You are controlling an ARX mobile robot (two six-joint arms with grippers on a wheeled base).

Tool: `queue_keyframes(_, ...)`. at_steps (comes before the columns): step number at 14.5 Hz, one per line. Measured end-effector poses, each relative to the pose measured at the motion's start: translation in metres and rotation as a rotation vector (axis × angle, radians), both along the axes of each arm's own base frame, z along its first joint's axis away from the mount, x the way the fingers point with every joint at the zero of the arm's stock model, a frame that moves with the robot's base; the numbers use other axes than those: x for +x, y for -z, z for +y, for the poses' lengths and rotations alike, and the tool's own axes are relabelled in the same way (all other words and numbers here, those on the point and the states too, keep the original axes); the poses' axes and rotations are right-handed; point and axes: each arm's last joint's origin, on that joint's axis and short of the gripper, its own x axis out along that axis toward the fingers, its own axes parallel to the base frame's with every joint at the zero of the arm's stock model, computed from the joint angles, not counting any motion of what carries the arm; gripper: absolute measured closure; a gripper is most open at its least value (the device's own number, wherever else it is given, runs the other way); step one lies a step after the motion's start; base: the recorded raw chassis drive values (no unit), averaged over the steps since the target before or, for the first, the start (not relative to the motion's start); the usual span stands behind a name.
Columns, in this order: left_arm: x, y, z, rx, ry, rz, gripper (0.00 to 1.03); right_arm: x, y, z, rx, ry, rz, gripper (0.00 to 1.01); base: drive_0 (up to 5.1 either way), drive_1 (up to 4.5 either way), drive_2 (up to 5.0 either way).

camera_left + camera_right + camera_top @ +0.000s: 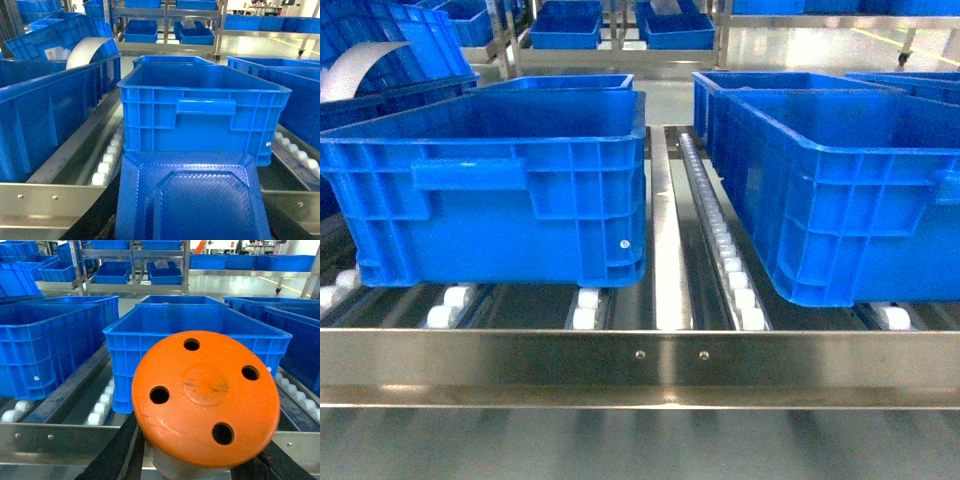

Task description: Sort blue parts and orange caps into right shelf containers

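Observation:
A blue part (200,200), flat with a raised stepped face, fills the bottom of the left wrist view. My left gripper (190,225) is shut on it, its dark fingers (95,220) showing at both sides. An orange cap (205,400) with several round holes fills the right wrist view, and my right gripper (200,465) is shut on it. Two big blue crates stand on the shelf ahead: the left crate (490,190) and the right crate (840,200). Each wrist view faces a crate (200,115) (125,340) just beyond the steel rail. Neither gripper shows in the head view.
A steel front rail (640,360) edges the roller shelf, with white rollers (725,245) between the crates. More blue crates (45,120) stand to the left and on racks behind. A white curved sheet (87,47) lies in a tilted crate at the far left.

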Motion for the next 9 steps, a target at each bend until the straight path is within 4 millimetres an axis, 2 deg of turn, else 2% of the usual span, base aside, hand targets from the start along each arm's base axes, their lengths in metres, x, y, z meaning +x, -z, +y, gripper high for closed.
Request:
queue_keyframes(7,0.0,0.0,-0.0001,0.0,0.002,0.0,0.6,0.0,0.0001,0.0,0.0,0.0,0.002,0.6,0.0,4.11,-4.2)
queue_keyframes(9,0.0,0.0003,0.0,0.0,0.0,0.003,0.6,0.0,0.0,0.0,0.0,0.0,0.0,0.6,0.0,0.0,0.0)
